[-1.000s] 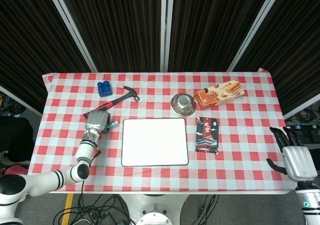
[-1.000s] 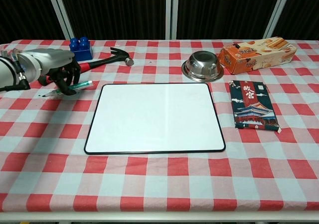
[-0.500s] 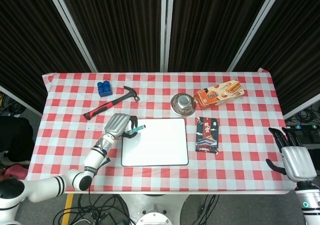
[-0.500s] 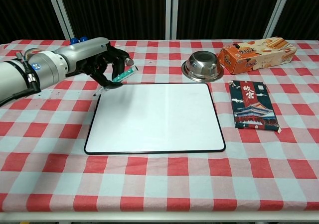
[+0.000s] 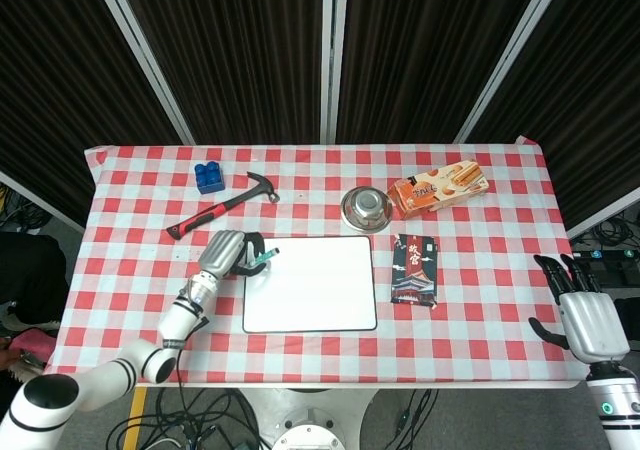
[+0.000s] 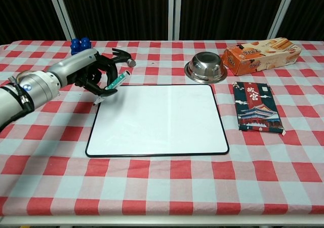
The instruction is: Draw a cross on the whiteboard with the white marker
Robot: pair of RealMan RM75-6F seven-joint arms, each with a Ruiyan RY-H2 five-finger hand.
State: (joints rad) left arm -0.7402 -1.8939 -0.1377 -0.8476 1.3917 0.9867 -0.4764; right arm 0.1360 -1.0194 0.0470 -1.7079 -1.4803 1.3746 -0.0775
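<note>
The whiteboard (image 5: 310, 283) (image 6: 158, 118) lies blank in the middle of the checked table. My left hand (image 5: 226, 253) (image 6: 88, 71) hovers just off the board's far-left corner and holds the marker (image 5: 259, 262) (image 6: 114, 83), a white pen with a green band. The marker is tilted, its tip pointing down at the cloth beside the board's left edge. My right hand (image 5: 585, 315) shows only in the head view, beyond the table's right edge, fingers spread and empty.
A hammer (image 5: 222, 205) (image 6: 109, 58) and a blue block (image 5: 209, 176) (image 6: 80, 44) lie behind my left hand. A steel bowl (image 5: 365, 207) (image 6: 205, 67) sits behind the board's far-right corner; a biscuit box (image 5: 438, 187) (image 6: 261, 54) and a dark packet (image 5: 415, 269) (image 6: 256, 106) sit further right.
My left hand lifted the marker from the cloth left of the board, swung it over the board's far-left corner, then drew back slightly left. The right hand stayed still.
</note>
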